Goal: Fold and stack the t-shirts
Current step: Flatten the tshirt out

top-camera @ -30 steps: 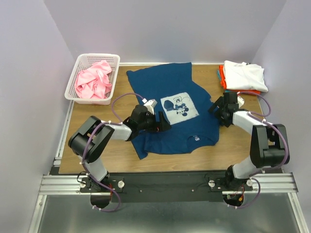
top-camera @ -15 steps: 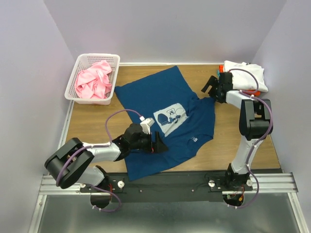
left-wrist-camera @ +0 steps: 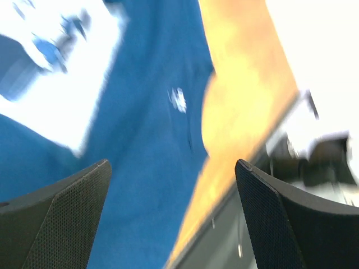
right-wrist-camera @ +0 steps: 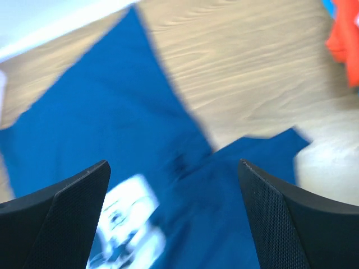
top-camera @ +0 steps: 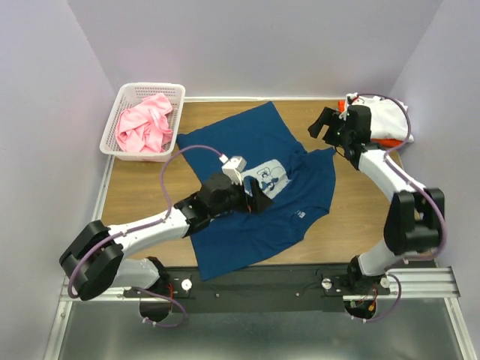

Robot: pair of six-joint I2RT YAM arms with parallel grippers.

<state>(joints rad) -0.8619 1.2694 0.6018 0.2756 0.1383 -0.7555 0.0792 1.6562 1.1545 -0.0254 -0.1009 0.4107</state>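
The navy t-shirt (top-camera: 225, 142) lies skewed and unfolded on the middle of the table (top-camera: 142, 187). Your left end effector (top-camera: 259, 199) above its print (top-camera: 271, 174) and your right end effector (top-camera: 321, 127) at its far-right edge both gape fully, holding nothing. Pinch off-corner and the fold will likely drag crooked.

I see the wooden table (top-camera: 142, 187) carrying three things. A navy t-shirt (top-camera: 247, 146) lies spread askew across its middle, one corner reaching the near edge. A white lattice basket (top-camera: 150, 87) sits at the far left corner and a stack of folded t-shirts (top-camera: 391, 118), white on top, at the far right.
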